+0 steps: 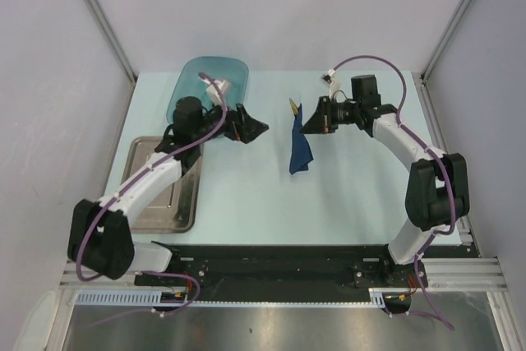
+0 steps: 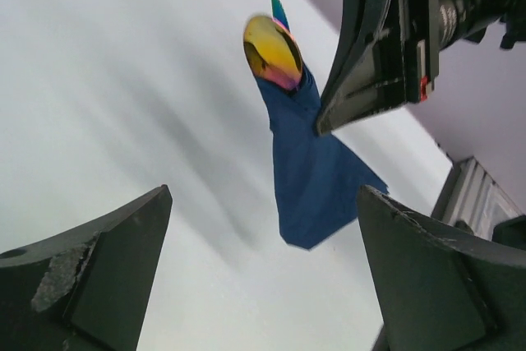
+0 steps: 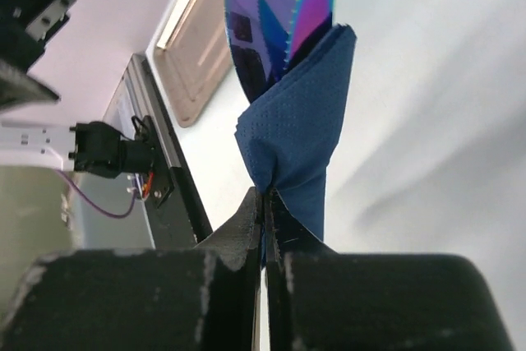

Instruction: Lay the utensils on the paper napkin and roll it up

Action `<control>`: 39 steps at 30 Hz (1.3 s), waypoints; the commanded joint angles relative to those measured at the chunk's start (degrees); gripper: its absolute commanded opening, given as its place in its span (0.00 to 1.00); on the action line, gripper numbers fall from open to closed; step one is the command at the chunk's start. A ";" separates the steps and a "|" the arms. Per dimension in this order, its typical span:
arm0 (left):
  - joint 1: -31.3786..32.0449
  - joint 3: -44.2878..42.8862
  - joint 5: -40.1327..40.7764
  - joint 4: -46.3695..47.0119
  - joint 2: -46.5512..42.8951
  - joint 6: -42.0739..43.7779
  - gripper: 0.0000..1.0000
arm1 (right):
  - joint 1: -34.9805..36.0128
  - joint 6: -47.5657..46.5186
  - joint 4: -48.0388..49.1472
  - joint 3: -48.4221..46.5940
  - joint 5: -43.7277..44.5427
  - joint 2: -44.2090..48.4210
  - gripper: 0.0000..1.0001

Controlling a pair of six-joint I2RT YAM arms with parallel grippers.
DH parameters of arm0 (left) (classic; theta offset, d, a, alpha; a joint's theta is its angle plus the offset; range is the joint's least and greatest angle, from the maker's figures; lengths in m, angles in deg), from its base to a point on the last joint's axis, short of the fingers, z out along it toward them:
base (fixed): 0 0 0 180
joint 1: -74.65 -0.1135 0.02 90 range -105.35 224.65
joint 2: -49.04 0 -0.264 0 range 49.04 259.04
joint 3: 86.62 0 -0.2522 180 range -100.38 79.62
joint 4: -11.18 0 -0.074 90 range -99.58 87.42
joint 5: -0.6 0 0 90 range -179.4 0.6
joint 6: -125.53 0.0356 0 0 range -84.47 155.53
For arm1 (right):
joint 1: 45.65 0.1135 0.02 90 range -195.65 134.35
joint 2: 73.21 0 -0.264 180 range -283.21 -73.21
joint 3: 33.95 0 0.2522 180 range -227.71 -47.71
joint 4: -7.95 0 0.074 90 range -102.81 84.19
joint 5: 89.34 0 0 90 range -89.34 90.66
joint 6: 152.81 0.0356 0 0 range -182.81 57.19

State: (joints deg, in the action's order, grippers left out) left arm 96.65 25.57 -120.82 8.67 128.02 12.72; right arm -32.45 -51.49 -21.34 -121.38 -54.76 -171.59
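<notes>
Closest in, my right pincer (image 3: 265, 203) has its two pads pressed flat together, pinching a fold of the paper napkin (image 3: 300, 137). Just past them the navy sheet is wrapped round the utensils (image 3: 279, 6), and a serrated iridescent blade pokes out of its far end. My left pincer (image 2: 263, 199) stands wide and holds nothing, facing the bundle from the side and apart from it. The spoon (image 2: 273, 51) shows its gold bowl at the far tip of the wrap. Seen from above, the bundle is over the middle of the table (image 1: 246, 195), between my two arms. A metal tray (image 1: 144, 203) lies near my left arm, and a teal tub (image 1: 234, 71) sits farther back.
</notes>
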 commanded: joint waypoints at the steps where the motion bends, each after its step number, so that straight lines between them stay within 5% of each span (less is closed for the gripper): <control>1: -1.52 -1.76 -1.11 1.17 -6.46 7.06 1.00 | 2.36 -9.00 -2.74 -6.66 -6.19 7.23 0.00; 9: -4.77 -1.42 -23.50 -6.23 -12.96 14.62 0.99 | 7.28 -19.47 -9.50 -12.02 -6.81 15.41 0.00; 17: -4.25 5.79 -34.48 15.08 -15.97 4.20 0.93 | 13.60 -33.80 -19.87 -12.90 -3.65 23.24 0.00; 21: -1.00 7.02 -33.19 24.49 -14.03 -1.62 0.89 | 16.60 -38.90 -22.35 -12.82 -1.28 26.05 0.00; 32: 8.58 7.72 -27.90 32.25 -11.22 -8.38 0.82 | 22.75 -43.40 -22.71 -12.46 2.86 29.74 0.00; 39: 10.87 8.34 -28.70 39.46 -8.94 -11.81 0.59 | 23.81 -42.95 -21.39 -12.81 4.00 30.54 0.00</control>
State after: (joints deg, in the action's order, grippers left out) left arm 106.57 33.22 -149.36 40.64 118.29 3.98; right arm -9.18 -93.53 -46.06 -131.44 -51.33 -143.38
